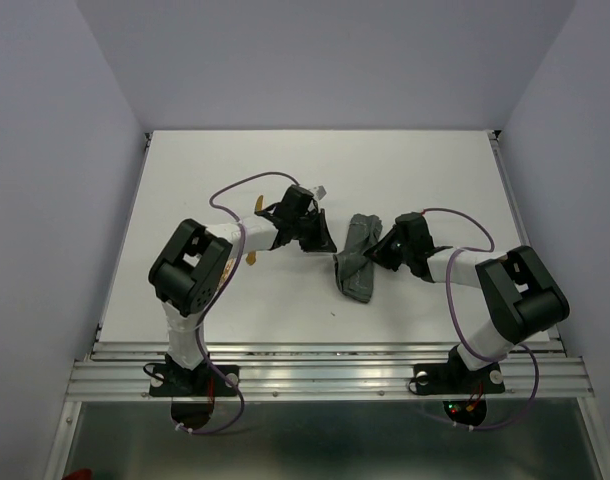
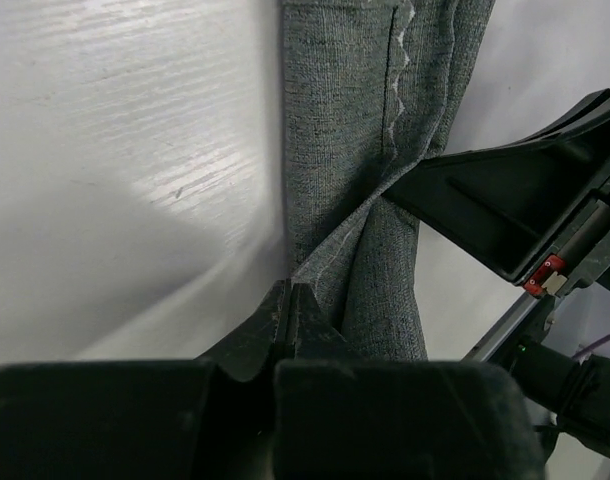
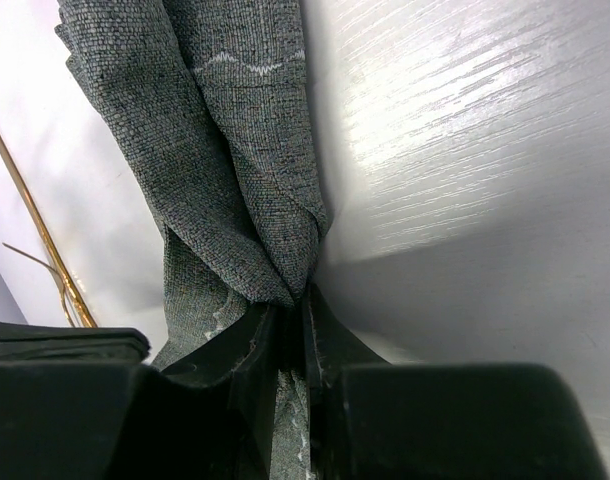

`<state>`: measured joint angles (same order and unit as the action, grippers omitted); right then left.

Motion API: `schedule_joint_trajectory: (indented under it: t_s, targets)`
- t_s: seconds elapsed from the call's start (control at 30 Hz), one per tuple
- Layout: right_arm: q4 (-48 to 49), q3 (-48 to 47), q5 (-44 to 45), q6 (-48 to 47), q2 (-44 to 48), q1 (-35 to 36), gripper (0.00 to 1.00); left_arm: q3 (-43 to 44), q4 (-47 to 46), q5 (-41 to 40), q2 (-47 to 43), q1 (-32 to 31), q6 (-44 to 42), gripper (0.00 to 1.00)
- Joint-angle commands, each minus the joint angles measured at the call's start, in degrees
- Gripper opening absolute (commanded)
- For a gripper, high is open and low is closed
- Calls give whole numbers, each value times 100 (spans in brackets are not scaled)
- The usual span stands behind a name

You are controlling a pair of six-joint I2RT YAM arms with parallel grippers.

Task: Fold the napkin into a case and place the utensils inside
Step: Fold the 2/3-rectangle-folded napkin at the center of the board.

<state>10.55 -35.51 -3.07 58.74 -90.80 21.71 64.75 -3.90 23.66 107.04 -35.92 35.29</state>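
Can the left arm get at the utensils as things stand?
Probably not yet. The left gripper is shut on the edge of the napkin, and the utensils lie under its own forearm, behind the fingers; it must release and draw back.

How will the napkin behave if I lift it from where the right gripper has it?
Likely floppy: the napkin bunches and twists into folds where the right gripper pinches it, so the free ends would probably sag. Its coarse weave looks unlikely to slip. The cloth looks thin, so it is probably light, and the folds may fall open when raised.
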Motion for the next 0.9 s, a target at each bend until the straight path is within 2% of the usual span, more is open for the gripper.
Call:
schedule_joint_trajectory:
  t_s: [0.0, 0.37, 0.6, 0.77, 0.87]
  targets:
    - [-562, 132, 158, -73, -95, 8, 18, 265, -339, 542, 88, -73, 101, 0]
    - [-580, 79, 123, -47, -43, 8, 23, 433, -681, 973, 220, -301, 276, 0]
    - [-413, 70, -124, 199, 97, 8, 43, 433, -858, 1132, 396, -389, 382, 0]
    - [-422, 70, -36, 164, 212, 8, 43, 485, -622, 781, 54, -328, 155, 0]
    - [-422, 61, -53, 155, 107, 8, 38, 451, -384, 544, -254, -91, -4, 0]
